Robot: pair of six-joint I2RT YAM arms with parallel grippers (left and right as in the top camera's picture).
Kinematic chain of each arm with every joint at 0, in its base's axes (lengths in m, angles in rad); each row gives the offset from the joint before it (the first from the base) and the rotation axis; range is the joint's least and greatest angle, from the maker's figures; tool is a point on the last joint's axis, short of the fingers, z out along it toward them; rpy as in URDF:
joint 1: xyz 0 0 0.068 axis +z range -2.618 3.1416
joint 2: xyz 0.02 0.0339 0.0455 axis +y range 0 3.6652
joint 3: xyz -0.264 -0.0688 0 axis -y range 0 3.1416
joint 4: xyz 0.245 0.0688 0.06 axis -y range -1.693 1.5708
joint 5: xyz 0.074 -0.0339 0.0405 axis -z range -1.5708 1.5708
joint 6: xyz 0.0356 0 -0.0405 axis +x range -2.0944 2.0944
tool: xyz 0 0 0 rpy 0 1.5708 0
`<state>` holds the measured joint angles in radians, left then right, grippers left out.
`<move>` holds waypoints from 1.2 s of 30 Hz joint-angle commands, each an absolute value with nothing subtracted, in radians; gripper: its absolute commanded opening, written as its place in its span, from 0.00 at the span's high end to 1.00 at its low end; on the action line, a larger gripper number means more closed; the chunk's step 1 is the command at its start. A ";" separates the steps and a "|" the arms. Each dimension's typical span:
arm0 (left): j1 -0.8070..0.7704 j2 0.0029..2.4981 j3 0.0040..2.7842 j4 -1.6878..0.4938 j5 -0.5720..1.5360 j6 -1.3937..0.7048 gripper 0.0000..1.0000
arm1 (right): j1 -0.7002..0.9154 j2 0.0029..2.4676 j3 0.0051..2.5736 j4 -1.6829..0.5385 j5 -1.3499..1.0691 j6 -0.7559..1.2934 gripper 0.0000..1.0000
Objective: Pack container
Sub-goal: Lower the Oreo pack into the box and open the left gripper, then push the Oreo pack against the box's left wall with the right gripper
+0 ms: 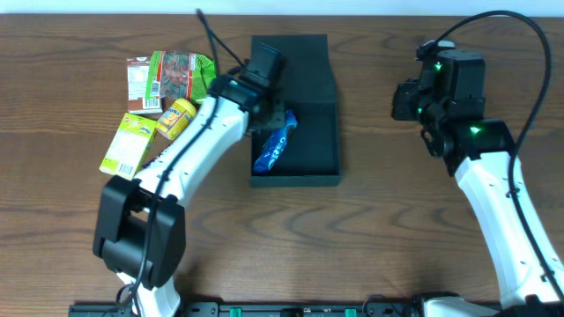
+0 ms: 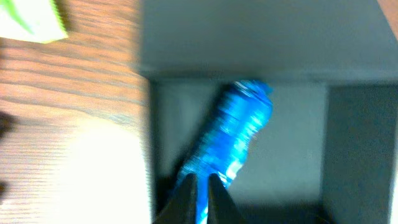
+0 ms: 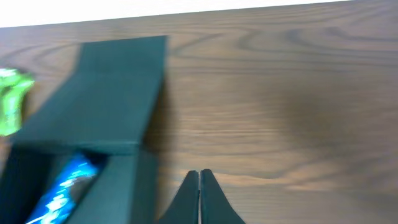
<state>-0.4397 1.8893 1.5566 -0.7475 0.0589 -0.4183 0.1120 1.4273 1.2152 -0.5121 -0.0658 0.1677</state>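
Above blue packet (image 2: pixel 233 140), left claw (image 2: pixel 200 185) shut (right claw (image 3: pixel 199 177) too).

Blue packet (image 1: pixel 273 150): upper end visible beside left arm (image 1: pixel 189 145), inside container (image 1: pixel 322 106). Packets (image 1: pixel 167 84) left of container: print too small to read. Green packet (image 3: pixel 11 99) beyond container: blurred, cut by edge.

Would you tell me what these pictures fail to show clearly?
Print on the blue packet: blurred in left wrist view, too small overhead.
Whether the left gripper touches it: blurred there, hidden under the arm overhead.
Left wall of the container: partly covered by the arm overhead.
Labels on the snack packets: too small overhead.
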 commanded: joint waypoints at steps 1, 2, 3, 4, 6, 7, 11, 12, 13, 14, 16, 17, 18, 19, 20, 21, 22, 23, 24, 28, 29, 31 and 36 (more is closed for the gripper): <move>-0.346 1.876 1.586 -0.747 0.016 -0.418 0.94 | 0.165 1.472 1.215 -0.500 -0.228 0.163 0.98; -0.320 1.877 1.584 -0.748 0.019 -0.418 0.95 | 0.189 1.491 1.215 -0.487 -0.243 0.163 0.98; -0.300 1.878 1.581 -0.749 0.027 -0.419 0.94 | 0.212 1.511 1.215 -0.474 -0.260 0.163 0.99; -0.278 1.878 1.575 -0.749 0.035 -0.418 0.94 | 0.242 1.535 1.215 -0.458 -0.280 0.163 0.98; -0.253 1.878 1.556 -0.751 0.051 -0.415 0.94 | 0.308 1.590 1.215 -0.426 -0.295 0.176 0.98; -0.247 1.879 1.539 -0.750 0.050 -0.415 0.94 | 0.333 1.613 1.215 -0.416 -0.287 0.187 0.99; -0.248 1.887 1.428 -0.698 0.097 -0.411 0.95 | 0.411 1.708 1.216 -0.403 -0.246 0.278 0.99; -0.250 1.887 1.393 -0.666 0.126 -0.403 0.95 | 0.423 1.731 1.216 -0.403 -0.245 0.289 0.98; -0.251 1.887 1.365 -0.635 0.145 -0.403 0.94 | 0.431 1.753 1.216 -0.403 -0.242 0.301 0.99; -0.251 1.887 1.341 -0.608 0.160 -0.404 0.94 | 0.437 1.772 1.216 -0.403 -0.239 0.313 0.99; -0.251 1.887 1.308 -0.571 0.175 -0.404 0.94 | 0.448 1.810 1.216 -0.399 -0.234 0.326 0.99; -0.251 1.887 1.297 -0.562 0.184 -0.404 0.94 | 0.453 1.824 1.216 -0.395 -0.231 0.329 0.98; -0.251 1.888 1.287 -0.551 0.189 -0.404 0.94 | 0.458 1.841 1.217 -0.389 -0.223 0.330 0.98; -0.251 1.888 1.281 -0.545 0.190 -0.404 0.94 | 0.463 1.854 1.217 -0.384 -0.209 0.330 0.98; -0.251 1.889 1.277 -0.540 0.193 -0.404 0.94 | 0.469 1.869 1.217 -0.377 -0.190 0.330 0.98; -0.251 1.891 1.277 -0.540 0.193 -0.404 0.94 | 0.476 1.888 1.217 -0.369 -0.169 0.329 0.98; -0.251 1.892 1.277 -0.536 0.200 -0.404 0.94 | 0.484 1.906 1.217 -0.355 -0.161 0.329 0.98; -0.251 1.892 1.277 -0.531 0.210 -0.404 0.94 | 0.488 1.919 1.217 -0.340 -0.161 0.329 0.98; -0.252 1.892 1.277 -0.524 0.232 -0.404 0.94 | 0.494 1.934 1.217 -0.318 -0.161 0.329 0.98; -0.270 1.892 1.276 -0.515 0.245 -0.403 0.94 | 0.508 1.976 1.218 -0.263 -0.137 0.339 0.98; -0.274 1.892 1.276 -0.511 0.245 -0.403 0.94 | 0.509 1.983 1.218 -0.255 -0.130 0.344 0.98; -0.282 1.893 1.276 -0.502 0.245 -0.403 0.94 | 0.509 1.998 1.219 -0.238 -0.131 0.344 0.98; -0.289 1.894 1.276 -0.484 0.245 -0.388 0.94 | 0.503 2.003 1.239 -0.300 -0.038 0.344 0.98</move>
